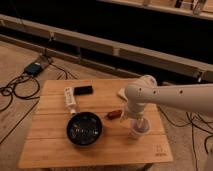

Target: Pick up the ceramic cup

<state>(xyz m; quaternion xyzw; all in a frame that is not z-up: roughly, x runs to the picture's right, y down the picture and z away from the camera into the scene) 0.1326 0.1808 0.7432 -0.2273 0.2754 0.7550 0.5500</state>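
The small white ceramic cup (138, 131) stands upright on the right part of the wooden table (50, 150). My white arm comes in from the right, and its gripper (136, 123) hangs straight down over the cup, its tip at or inside the cup's rim. The gripper hides part of the cup's top. The wide black bowl (84, 128) sits to the left of the cup, apart from it.
A small reddish-brown object (114, 115) lies between bowl and cup. A white remote-like bar (69, 99) and a black flat device (83, 90) lie at the table's back left. Cables and a blue box (34, 68) lie on the floor to the left.
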